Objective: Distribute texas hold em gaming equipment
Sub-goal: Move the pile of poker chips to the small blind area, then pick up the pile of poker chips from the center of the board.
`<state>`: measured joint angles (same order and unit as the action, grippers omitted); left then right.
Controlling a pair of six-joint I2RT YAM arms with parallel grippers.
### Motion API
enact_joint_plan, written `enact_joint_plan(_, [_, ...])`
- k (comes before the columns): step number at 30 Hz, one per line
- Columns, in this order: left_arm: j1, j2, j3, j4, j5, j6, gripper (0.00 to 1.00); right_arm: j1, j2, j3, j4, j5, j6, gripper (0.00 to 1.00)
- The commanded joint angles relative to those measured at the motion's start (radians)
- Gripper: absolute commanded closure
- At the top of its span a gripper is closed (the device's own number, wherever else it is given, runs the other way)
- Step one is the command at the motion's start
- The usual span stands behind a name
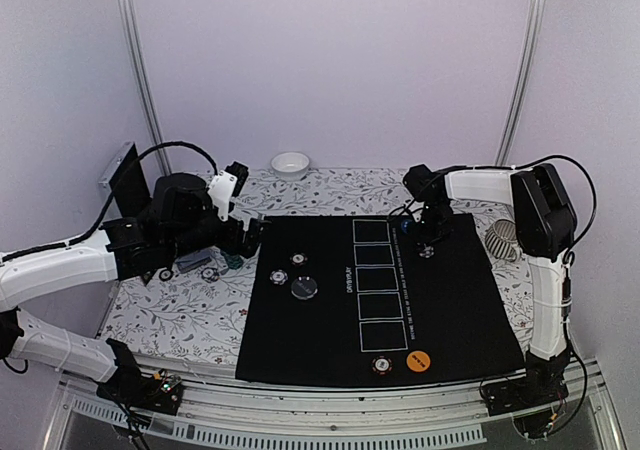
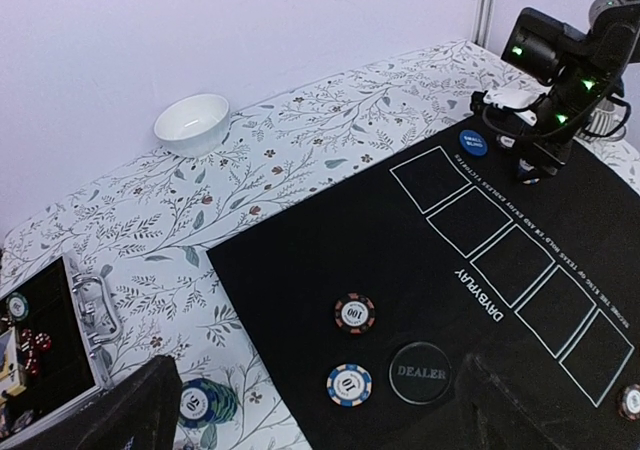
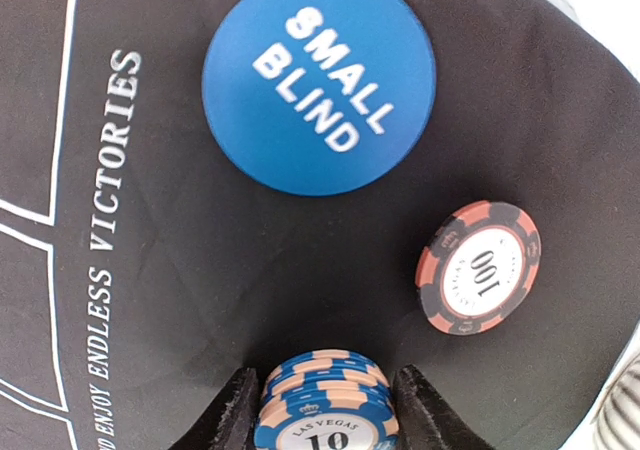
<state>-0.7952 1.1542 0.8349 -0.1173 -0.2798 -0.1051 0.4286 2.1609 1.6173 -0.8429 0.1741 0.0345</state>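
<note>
The mat (image 1: 330, 330) is black with white rectangles and lettering. The tablecloth (image 1: 180, 320) is white with a grey floral print. The Small Blind disc (image 3: 318, 80) is blue, lettered white. The 100 chip (image 3: 478, 267) is salmon-pink with black edge stripes. The stack of chips (image 3: 325, 400) is blue, striped peach. An orange disc (image 1: 419, 361) lies by the mat's near edge.

Blue disc (image 3: 318, 80): "SMALL BLIND". Pink-and-black chip (image 3: 478, 267): "100". Blue chip stack (image 3: 325, 415), top face: "LAS VEGAS", "10". Dark disc (image 2: 420, 373): "DEALER". Black mat (image 3: 180, 270): "ENJOY ENDLESS VICTORIES"; also "DRBYPLAY" alongside its white rectangles (image 2: 510, 266).
</note>
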Motion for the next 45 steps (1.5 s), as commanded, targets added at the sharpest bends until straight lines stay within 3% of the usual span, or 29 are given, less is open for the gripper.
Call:
enact_joint_plan(1, [0.018,0.014,0.015,-0.042,-0.013,-0.005,0.02,-0.014,-0.024,-0.027,-0.022,0.008,0.010,0.43])
enact_joint_plan(9, [0.074,0.080,0.144,-0.298,-0.074,-0.162,0.02,-0.014,-0.083,-0.022,-0.020,-0.027,0.014,0.00])
enact_joint_plan(16, [0.192,0.077,0.205,-0.566,-0.070,-0.334,0.02,-0.007,-0.186,-0.023,-0.016,-0.078,0.018,0.01])
enact_joint_plan(22, [0.316,0.124,0.132,-0.681,-0.037,-0.419,0.03,0.001,-0.297,-0.051,0.003,-0.126,0.013,0.01])
enact_joint_plan(29, [0.385,0.191,0.031,-0.574,0.065,-0.402,0.18,0.001,-0.372,-0.074,0.016,-0.151,0.012,0.01])
enact_joint_plan(39, [0.403,0.375,0.024,-0.411,0.116,-0.336,0.12,0.001,-0.401,-0.088,0.016,-0.149,0.013,0.01])
enact_joint_plan(42, [0.404,0.423,0.026,-0.377,0.115,-0.320,0.14,0.002,-0.401,-0.094,0.017,-0.144,0.012,0.01])
enact_joint_plan(45, [0.406,0.469,0.034,-0.357,0.127,-0.309,0.23,0.001,-0.397,-0.092,0.015,-0.142,0.013,0.01])
